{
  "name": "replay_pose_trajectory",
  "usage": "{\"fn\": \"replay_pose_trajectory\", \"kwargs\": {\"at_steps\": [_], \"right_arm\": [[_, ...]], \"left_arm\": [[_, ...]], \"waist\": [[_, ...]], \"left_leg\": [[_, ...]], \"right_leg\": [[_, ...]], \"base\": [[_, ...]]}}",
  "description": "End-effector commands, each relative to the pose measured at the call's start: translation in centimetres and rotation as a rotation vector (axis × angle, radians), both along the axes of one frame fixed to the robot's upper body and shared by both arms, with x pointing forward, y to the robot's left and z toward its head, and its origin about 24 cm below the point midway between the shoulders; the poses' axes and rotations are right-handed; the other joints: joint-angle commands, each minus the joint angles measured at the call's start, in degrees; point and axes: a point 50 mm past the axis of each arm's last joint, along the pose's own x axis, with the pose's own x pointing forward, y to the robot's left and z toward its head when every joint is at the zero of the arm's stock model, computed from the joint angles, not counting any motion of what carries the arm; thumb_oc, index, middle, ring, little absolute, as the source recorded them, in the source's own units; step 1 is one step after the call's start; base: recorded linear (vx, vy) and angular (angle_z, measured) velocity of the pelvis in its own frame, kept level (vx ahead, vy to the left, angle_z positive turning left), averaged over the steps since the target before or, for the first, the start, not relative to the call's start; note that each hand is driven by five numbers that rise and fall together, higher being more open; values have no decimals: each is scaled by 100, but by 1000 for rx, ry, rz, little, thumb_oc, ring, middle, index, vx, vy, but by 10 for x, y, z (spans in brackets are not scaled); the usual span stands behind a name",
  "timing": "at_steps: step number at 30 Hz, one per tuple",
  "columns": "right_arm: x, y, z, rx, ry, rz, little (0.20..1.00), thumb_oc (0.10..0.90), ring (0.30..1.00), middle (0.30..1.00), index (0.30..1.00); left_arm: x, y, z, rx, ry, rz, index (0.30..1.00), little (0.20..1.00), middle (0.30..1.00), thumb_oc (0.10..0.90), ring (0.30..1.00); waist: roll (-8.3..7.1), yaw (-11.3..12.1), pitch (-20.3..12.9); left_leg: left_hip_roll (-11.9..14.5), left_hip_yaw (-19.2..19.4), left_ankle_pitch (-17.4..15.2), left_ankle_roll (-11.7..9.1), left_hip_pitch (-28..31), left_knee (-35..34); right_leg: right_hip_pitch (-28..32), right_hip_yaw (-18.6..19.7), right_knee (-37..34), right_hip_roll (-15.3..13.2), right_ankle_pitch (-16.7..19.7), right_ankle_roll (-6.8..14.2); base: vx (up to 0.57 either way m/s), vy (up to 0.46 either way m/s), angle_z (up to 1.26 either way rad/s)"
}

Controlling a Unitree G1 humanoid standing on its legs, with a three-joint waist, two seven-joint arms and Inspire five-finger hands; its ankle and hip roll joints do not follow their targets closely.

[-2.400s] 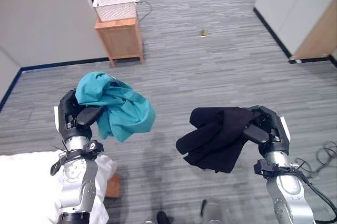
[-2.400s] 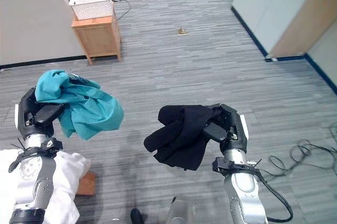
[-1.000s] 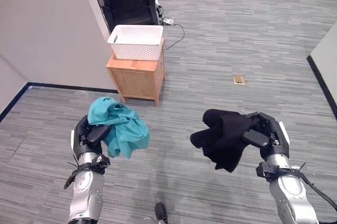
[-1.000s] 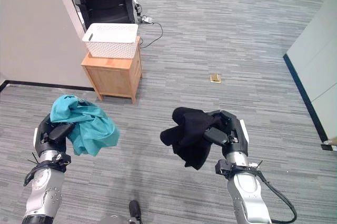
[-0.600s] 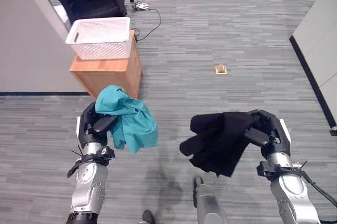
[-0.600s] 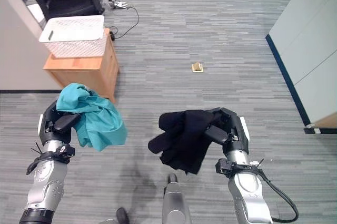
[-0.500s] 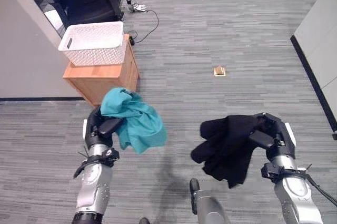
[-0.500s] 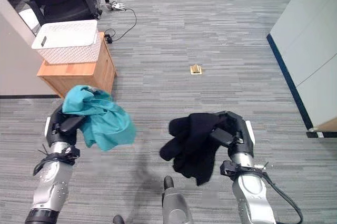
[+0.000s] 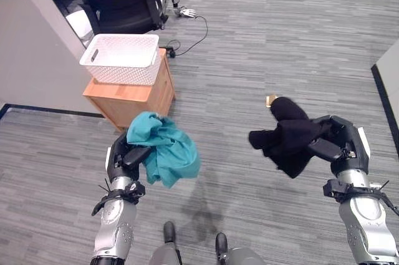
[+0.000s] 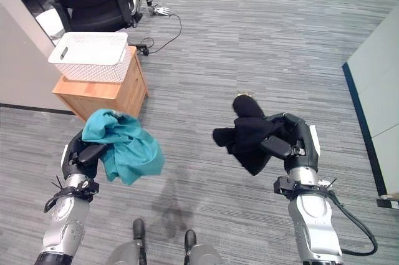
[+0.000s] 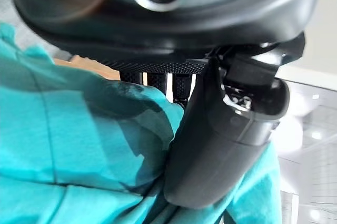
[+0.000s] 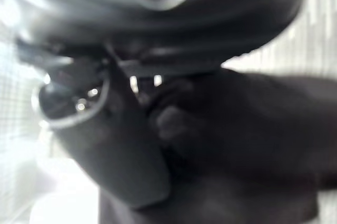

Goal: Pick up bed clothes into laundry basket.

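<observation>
While both garments are lifted clear of the floor, neither is in the white laundry basket point(image 9: 122, 58) yet; it sits on a wooden cabinet point(image 9: 131, 95) ahead-left, so approach + drop remain, I'd judge. Left hand point(image 9: 123, 159) has fingers & thumb curled round a crumpled teal cloth point(image 9: 165, 155), soft, hanging in folds. Right hand point(image 9: 338, 145) clamps a bunched black cloth point(image 9: 288, 140), matte, limp. Basket: perforated plastic, rectangular.

Both eye views are looking down from the head at the floor point(image 9: 262, 59) — sharing the white basket point(image 10: 92, 57) on its wooden cabinet point(image 9: 131, 98). Each wrist view is peering along its own robot hand from very close — teal cloth point(image 11: 68, 145) left, black cloth point(image 12: 253, 129) right.
</observation>
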Motion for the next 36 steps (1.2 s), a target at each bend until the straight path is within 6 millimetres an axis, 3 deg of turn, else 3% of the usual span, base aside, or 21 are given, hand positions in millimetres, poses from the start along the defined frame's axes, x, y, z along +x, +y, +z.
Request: {"fn": "replay_pose_trajectory", "kwargs": {"at_steps": [1,5,6,12,18,20,22,24,25,28,30,32,33,34,36], "right_arm": [[6,10,55,-35,-309,41,300,400,300,300,300],[8,14,52,-38,-296,49,300,400,300,300,300],[6,16,34,144,-311,-24,300,400,300,300,300],[13,24,36,178,-333,1,300,400,300,300,300],[43,49,55,95,-340,148,300,400,300,300,300],[52,60,58,65,-331,196,300,400,300,300,300],[56,72,62,27,-329,246,300,400,300,300,300],[56,76,64,14,-336,267,300,400,300,300,300],[55,78,65,8,-339,271,300,400,300,300,300],[54,79,61,19,-328,270,300,400,300,300,300],[47,67,53,28,-298,234,300,400,300,300,300],[40,54,48,31,-283,185,300,400,300,300,300],[40,54,47,31,-282,185,300,400,300,300,300],[33,42,42,37,-265,140,300,400,300,300,300],[29,37,41,35,-264,121,300,400,300,300,300]], "left_arm": [[14,14,67,102,-320,9,300,300,300,400,300],[12,14,67,110,-318,4,300,300,300,400,300],[6,37,48,152,-188,43,300,300,300,400,300],[10,37,55,187,-207,38,300,300,300,400,300],[22,30,74,177,-287,23,300,300,300,400,300],[27,23,73,177,-280,-1,300,300,300,400,300],[31,15,72,175,-276,-23,300,300,300,400,300],[33,10,70,168,-267,-47,300,300,300,400,300],[34,9,69,171,-259,-51,300,300,300,400,300],[32,12,66,176,-243,-40,300,300,300,400,300],[27,16,64,179,-237,-29,300,300,300,400,300],[26,18,65,180,-243,-28,300,300,300,400,300],[26,18,65,180,-242,-29,300,300,300,400,300],[29,15,66,180,-249,-39,300,300,300,400,300],[31,14,68,183,-261,-44,300,300,300,400,300]], "waist": [[-245,-53,-545],[-208,-65,-558],[-313,225,-862],[-269,254,-906],[-273,538,-889],[-260,620,-849],[-226,655,-773],[-94,594,-655],[-20,532,-568],[39,455,-512],[36,261,-505],[-47,60,-536],[-16,45,-529],[-87,-178,-604],[-131,-273,-658]], "left_leg": [[-215,217,-600,110,630,-253],[-279,382,-590,197,919,-638],[415,1416,-493,22,882,-192],[377,1372,-584,42,929,-161],[138,1131,-898,239,832,3],[-22,994,-1060,390,904,20],[-171,890,-1147,549,1004,7],[-155,754,-1149,654,1114,-57],[-123,684,-1167,689,1182,-60],[-126,658,-1245,696,1408,-192],[-192,508,-1345,597,1687,-224],[-267,391,-1551,471,1977,-231],[-231,376,-1567,465,2005,-238],[-281,232,-1739,326,2301,-227],[-301,228,-1835,223,2569,-263]], "right_leg": [[153,705,-276,-465,-95,734],[80,889,-321,-434,-36,792],[483,-168,-331,-809,-125,1038],[528,-255,-316,-902,-98,1068],[442,-357,158,-1186,-115,1214],[194,-342,948,-1360,35,1313],[-174,-183,1921,-1483,580,1411],[-656,-15,2853,-1388,903,1398],[-926,90,3348,-1274,844,1371],[-1387,50,3795,-1214,620,1340],[-1906,88,3376,-926,341,1299],[-2022,194,2448,-733,206,1297],[-1956,158,2385,-707,206,1300],[-1885,282,832,-574,310,1310],[-1831,87,242,-584,551,1355]], "base": [[102,103,-18],[39,64,-16],[21,57,-9],[8,52,-4],[36,150,8],[89,215,40],[108,226,45],[96,226,52],[144,189,54],[190,83,47],[443,47,34],[348,-35,30],[522,-102,68],[497,-117,66],[426,-118,55]]}}
